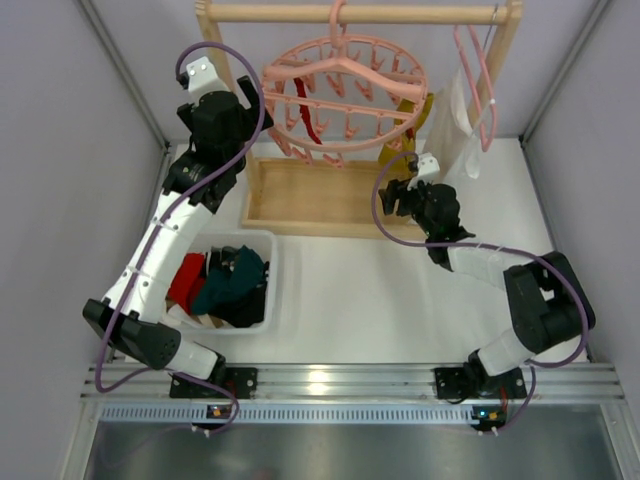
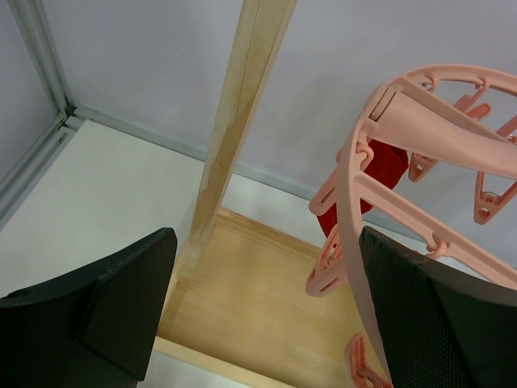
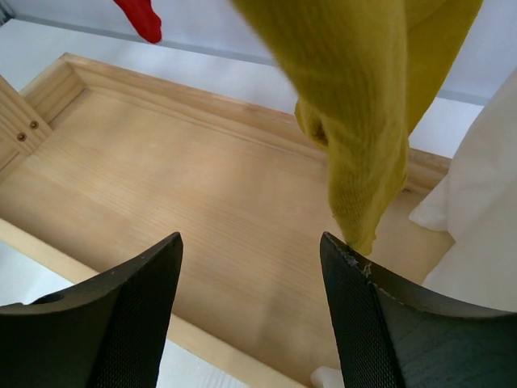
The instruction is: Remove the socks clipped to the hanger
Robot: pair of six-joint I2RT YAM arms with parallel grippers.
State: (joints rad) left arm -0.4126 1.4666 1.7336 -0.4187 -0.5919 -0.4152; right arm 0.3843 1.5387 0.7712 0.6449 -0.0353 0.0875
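The round pink ring hanger (image 1: 345, 95) hangs from the wooden rail. A red sock (image 1: 305, 108) and a mustard sock (image 1: 418, 118) are clipped to it. My left gripper (image 1: 255, 97) is open at the ring's left edge. In the left wrist view the left gripper (image 2: 266, 242) is open, the ring's rim (image 2: 350, 202) runs just inside the right finger (image 2: 436, 315), and the red sock (image 2: 380, 171) hangs behind it. My right gripper (image 1: 402, 192) is open and empty below the mustard sock. In the right wrist view the right gripper (image 3: 250, 242) has the mustard sock's (image 3: 363, 113) tip just above its right fingertip.
The wooden rack's base tray (image 1: 320, 195) lies under the hanger and its left post (image 2: 242, 121) is close to my left gripper. A slim pink hanger with white cloth (image 1: 455, 125) hangs at the right. A white bin (image 1: 265, 245) at the left holds red and teal socks.
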